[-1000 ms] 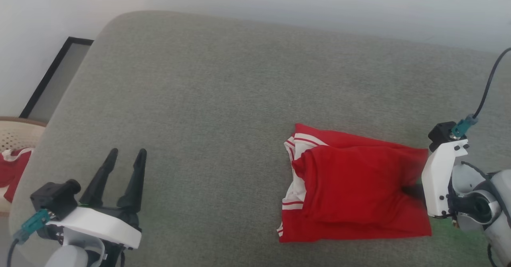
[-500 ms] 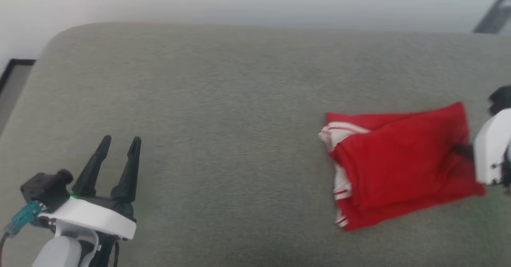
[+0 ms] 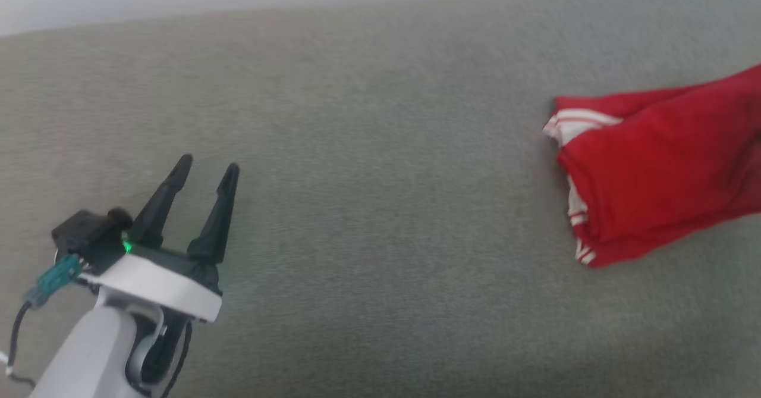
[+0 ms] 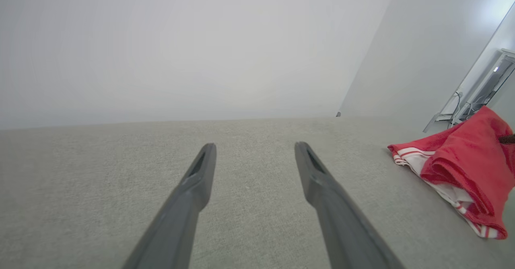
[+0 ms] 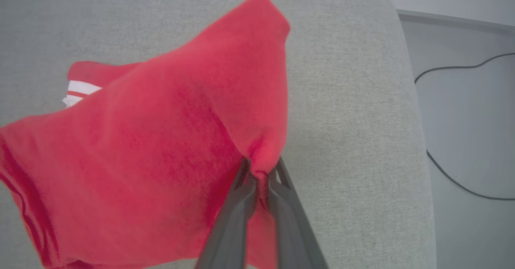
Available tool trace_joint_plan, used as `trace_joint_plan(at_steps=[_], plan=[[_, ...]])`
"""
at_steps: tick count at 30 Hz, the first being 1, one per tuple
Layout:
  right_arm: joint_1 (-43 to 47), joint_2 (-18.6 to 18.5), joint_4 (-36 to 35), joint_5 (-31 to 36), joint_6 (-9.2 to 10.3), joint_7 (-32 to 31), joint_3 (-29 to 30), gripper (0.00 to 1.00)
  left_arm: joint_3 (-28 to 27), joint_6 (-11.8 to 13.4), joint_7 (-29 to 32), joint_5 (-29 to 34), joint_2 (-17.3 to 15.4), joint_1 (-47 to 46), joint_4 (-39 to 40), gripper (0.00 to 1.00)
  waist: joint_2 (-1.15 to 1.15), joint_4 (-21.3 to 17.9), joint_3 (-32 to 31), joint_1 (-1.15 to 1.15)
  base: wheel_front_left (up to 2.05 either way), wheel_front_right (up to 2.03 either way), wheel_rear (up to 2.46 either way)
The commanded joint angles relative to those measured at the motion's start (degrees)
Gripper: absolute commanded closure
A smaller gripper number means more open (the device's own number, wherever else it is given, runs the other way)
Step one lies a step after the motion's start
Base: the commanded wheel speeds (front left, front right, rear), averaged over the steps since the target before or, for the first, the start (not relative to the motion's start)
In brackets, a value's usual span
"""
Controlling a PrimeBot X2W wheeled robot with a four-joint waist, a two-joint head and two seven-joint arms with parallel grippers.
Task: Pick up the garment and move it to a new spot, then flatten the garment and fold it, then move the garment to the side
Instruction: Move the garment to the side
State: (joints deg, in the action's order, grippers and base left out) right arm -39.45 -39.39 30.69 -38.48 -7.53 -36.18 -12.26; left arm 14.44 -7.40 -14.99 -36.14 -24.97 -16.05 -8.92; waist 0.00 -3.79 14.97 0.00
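Shirt [image 3: 660,166] slides further along sofa [image 3: 380,148], one edge lifted, pinched in right gripper [image 5: 259,176], fingers closed on it. Left gripper [image 3: 209,163] idle, fingers apart, shirt well off to its right. Final sideways move likely underway.

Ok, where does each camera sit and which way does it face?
Head view: from the head, down onto the grey cushion; left gripper open lower left, garment far right.
Left wrist view: along that gripper's spread fingers, across the cushion to a pale wall.
Right wrist view: down along the right gripper, shut on the garment; floor at right.
All three share garment and cushion.
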Motion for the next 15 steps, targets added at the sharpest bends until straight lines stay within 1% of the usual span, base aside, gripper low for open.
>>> trace_joint_plan(at_steps=[1, 6, 15], plan=[[-1.66, -0.36, 1.0, 0.99, 0.08, 1.52, 0.43, 1.0, 0.85, -0.11, -0.24, -0.1, -0.54, -1.97, 0.03, 0.0, 0.0, -2.67, 2.63, 0.0, 0.0, 0.0, 0.0], [-4.97, -1.12, 4.01, 2.42, 0.08, 4.05, 0.52, 1.0, 3.22, -0.11, -0.24, -0.06, -1.12, -4.89, 0.34, 0.0, 0.0, -4.85, 5.09, 0.0, 0.0, 0.0, 0.0], [-11.88, -3.1, 10.93, 6.87, 0.08, 12.33, 0.02, 1.0, 9.67, -0.11, -0.24, -1.0, -2.7, -12.44, 0.01, 0.0, 0.0, -7.93, 10.37, 0.0, 0.0, 0.0, 0.0]])
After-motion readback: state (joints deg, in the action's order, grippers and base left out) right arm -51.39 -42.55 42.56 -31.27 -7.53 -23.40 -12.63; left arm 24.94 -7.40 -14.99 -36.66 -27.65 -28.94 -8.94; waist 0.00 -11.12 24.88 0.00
